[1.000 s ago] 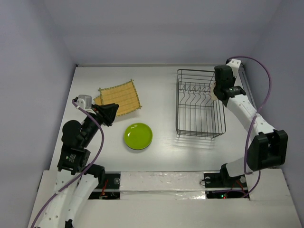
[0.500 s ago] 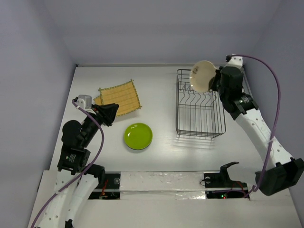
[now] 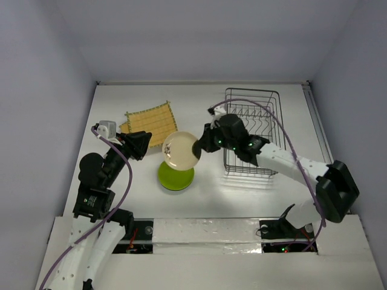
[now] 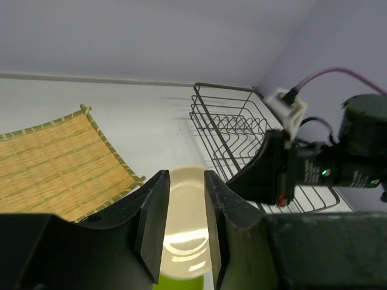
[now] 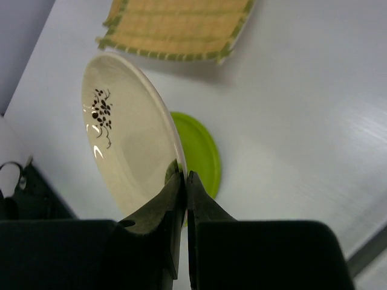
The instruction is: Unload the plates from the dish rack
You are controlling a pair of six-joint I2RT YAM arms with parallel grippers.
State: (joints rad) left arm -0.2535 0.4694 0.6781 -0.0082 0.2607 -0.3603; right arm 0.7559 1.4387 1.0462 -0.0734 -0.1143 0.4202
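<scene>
Right gripper (image 5: 184, 181): closed tight on the rim of the cream plate (image 5: 124, 142). You hold it tilted over the lime-green plate (image 5: 204, 158), patterned face toward the left arm, apart from the dish rack (image 3: 254, 130). Round, no long axis. Likely rigid, slick, breakable; grip the rim only. Left gripper (image 4: 181, 223): jaws parted, empty.
</scene>
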